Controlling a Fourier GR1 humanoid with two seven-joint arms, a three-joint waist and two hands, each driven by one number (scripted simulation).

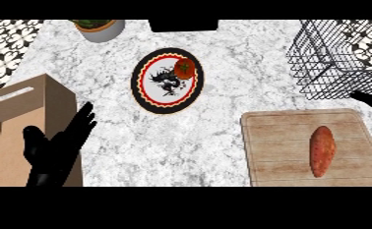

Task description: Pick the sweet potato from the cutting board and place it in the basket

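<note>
Nothing is done yet: the sweet potato (pixel 322 151) lies on the cutting board (pixel 280 147), basket (pixel 330 58) at 1 o'clock. My left hand (pixel 56 144) rests open, holding nothing; right hand (pixel 361 97) I cannot tell.

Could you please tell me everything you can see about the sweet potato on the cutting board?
The sweet potato is a long, spindle-shaped root with orange-red, slightly mottled skin, tapering at both ends. It looks whole and uncut. It lies flat on the right part of the pale wooden cutting board, its long axis running roughly up and down in the head view. Only the board touches it; no robot hand is on it. The wire basket stands beyond the board, apart from it.
</note>
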